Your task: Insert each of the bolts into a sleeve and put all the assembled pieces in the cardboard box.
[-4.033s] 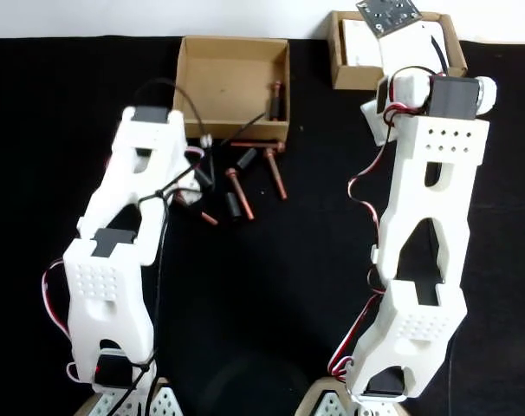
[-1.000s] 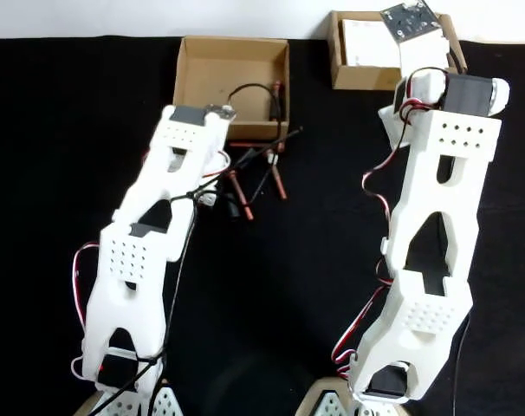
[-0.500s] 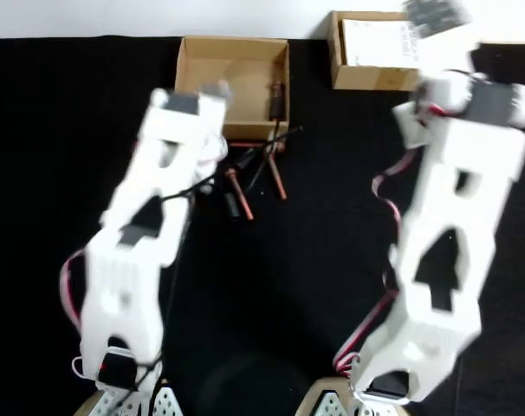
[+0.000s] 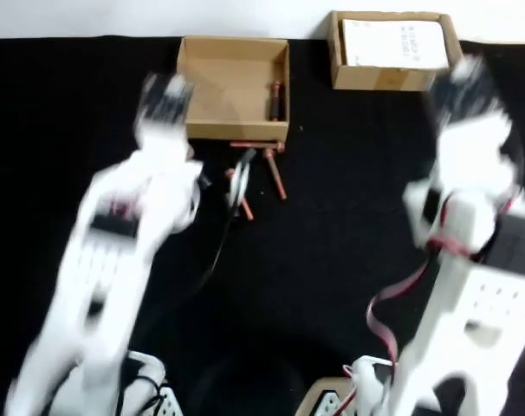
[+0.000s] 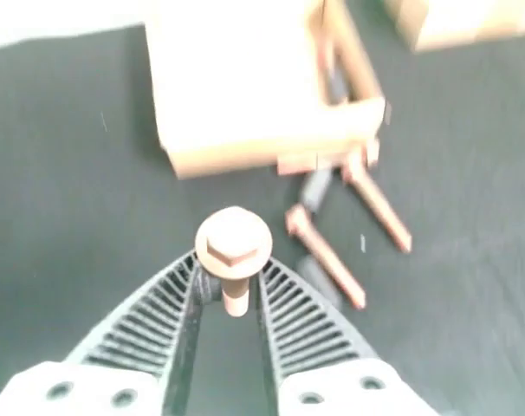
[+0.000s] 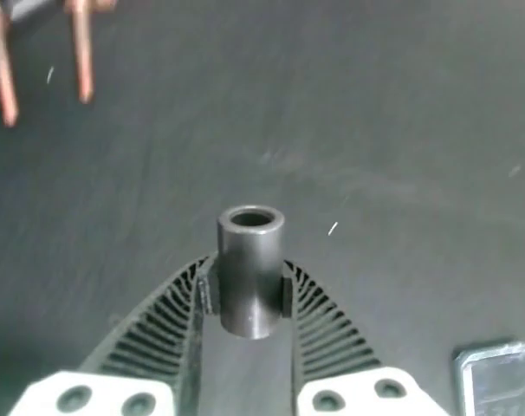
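The bolt sat clamped in the left gripper, head just past the fingertips, short of the box; the right gripper grasped the sleeve, open end outward; loose bolts lay beside the box; the left arm stretched toward it; the right arm stood well apart.

Left arm and right arm blurred from above — jaws indistinct

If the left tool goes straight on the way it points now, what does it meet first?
Probably the near wall of the cardboard box, with the held bolt head first; depth is unclear.
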